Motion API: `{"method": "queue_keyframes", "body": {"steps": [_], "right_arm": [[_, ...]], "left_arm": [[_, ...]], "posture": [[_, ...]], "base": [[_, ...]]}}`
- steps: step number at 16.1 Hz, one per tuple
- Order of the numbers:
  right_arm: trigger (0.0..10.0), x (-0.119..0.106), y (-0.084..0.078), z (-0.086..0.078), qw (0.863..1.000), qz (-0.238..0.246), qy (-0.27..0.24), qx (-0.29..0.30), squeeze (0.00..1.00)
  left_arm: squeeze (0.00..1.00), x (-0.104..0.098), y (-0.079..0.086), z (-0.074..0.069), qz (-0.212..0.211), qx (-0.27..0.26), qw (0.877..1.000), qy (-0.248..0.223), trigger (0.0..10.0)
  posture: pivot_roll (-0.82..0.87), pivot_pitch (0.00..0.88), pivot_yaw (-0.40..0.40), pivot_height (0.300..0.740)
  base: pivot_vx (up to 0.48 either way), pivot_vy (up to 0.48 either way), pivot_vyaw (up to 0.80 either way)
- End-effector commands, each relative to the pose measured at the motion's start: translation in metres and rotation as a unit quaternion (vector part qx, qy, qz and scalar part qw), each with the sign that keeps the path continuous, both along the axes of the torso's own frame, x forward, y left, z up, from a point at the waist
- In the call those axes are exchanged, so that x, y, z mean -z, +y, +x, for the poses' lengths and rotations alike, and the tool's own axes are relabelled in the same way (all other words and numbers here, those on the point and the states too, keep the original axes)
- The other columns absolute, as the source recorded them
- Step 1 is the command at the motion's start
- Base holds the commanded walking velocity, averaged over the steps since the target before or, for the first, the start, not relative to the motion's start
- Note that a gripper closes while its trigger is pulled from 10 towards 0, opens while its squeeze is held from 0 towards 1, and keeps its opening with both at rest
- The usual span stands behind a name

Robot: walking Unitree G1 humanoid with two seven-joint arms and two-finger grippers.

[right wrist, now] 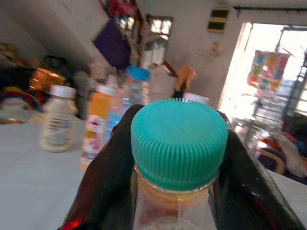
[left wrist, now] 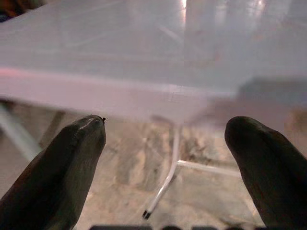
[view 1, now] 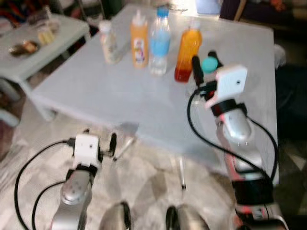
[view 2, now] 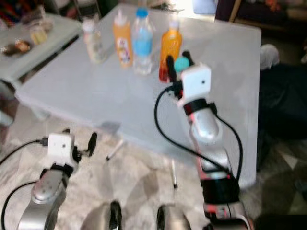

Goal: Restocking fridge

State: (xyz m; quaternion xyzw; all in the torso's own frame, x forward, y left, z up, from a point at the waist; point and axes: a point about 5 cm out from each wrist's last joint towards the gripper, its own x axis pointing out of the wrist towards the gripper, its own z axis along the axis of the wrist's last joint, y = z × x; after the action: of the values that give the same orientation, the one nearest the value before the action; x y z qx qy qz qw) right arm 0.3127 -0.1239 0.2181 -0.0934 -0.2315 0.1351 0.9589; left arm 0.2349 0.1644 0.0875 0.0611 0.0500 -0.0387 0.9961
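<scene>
Right tool (view 1: 205, 61) is clamped on a teal-capped bottle (right wrist: 178, 143) mid-frame over the worktop (view 1: 96, 91); left tool (left wrist: 168, 158) hangs open lower left.

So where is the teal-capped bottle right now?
The teal-capped bottle is gripped in the right gripper, held over the right side of the table, just right of the orange juice bottle.
</scene>
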Motion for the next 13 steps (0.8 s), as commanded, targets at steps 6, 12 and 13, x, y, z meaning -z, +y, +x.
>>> {"method": "queue_keyframes", "body": {"steps": [6,12,13], "right_arm": [[10.0,0.016,0.006,0.002,0.999,-0.028,0.033,-0.016,0.0],[10.0,0.017,0.022,-0.001,0.997,-0.019,0.039,-0.071,0.0],[10.0,0.019,0.024,-0.002,0.996,-0.021,0.041,-0.079,0.0]], "left_arm": [[0.0,0.006,0.0,-0.003,0.005,-0.004,1.0,0.014,10.0],[0.0,0.009,0.002,-0.005,0.011,-0.01,1.0,0.017,10.0],[0.0,0.009,0.003,-0.005,0.015,-0.014,1.0,0.019,10.0]], "posture": [[-0.05,0.135,0.014,0.74],[-0.04,0.136,0.007,0.74],[-0.04,0.136,0.007,0.74]], "base": [[-0.331,0.0,0.27],[-0.259,0.0,0.8],[0.0,0.0,0.8]]}}
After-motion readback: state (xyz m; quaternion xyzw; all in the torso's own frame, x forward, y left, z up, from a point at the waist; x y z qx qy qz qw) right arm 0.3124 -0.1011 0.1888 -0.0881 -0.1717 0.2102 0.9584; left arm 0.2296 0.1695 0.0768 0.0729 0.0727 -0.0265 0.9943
